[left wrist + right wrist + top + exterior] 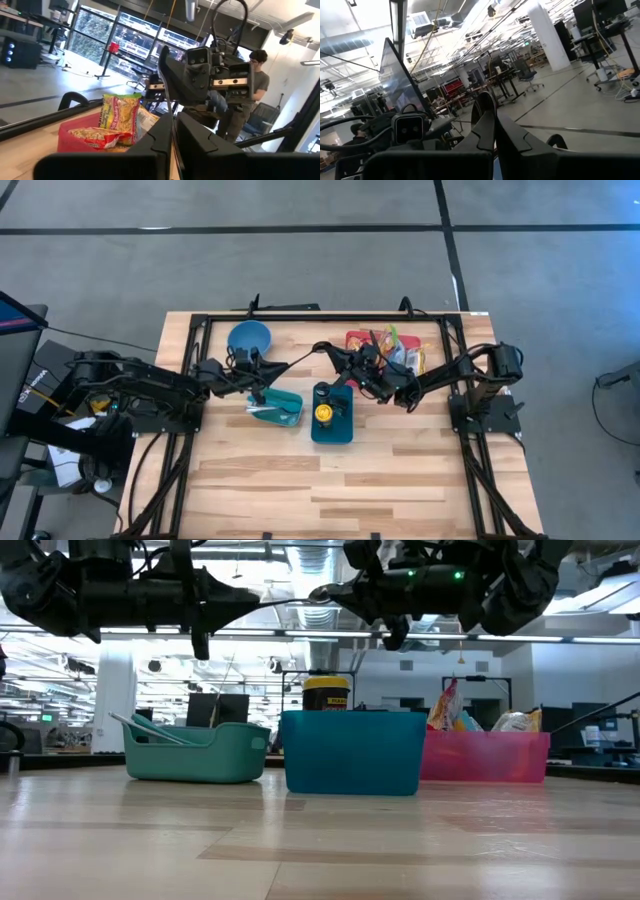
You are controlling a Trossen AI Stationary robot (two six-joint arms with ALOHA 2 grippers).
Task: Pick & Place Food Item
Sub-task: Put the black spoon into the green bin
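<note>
Several food packets (392, 346) lie in a red bin (358, 338) at the table's far right; a yellow noodle packet (120, 116) stands up among them. My left gripper (280, 369) and my right gripper (328, 348) hang above the table, roughly level and pointing at each other, tips close together over the gap between the bowl and the red bin. Both are shut on a thin black utensil that runs between them. The two tips do not touch.
A blue bin (332, 430) with a yellow-lidded jar (323, 413) stands mid-table, with a teal tray (285, 412) of utensils to its left. A blue bowl (250, 337) sits at the far left. A person (256, 85) stands beyond the table.
</note>
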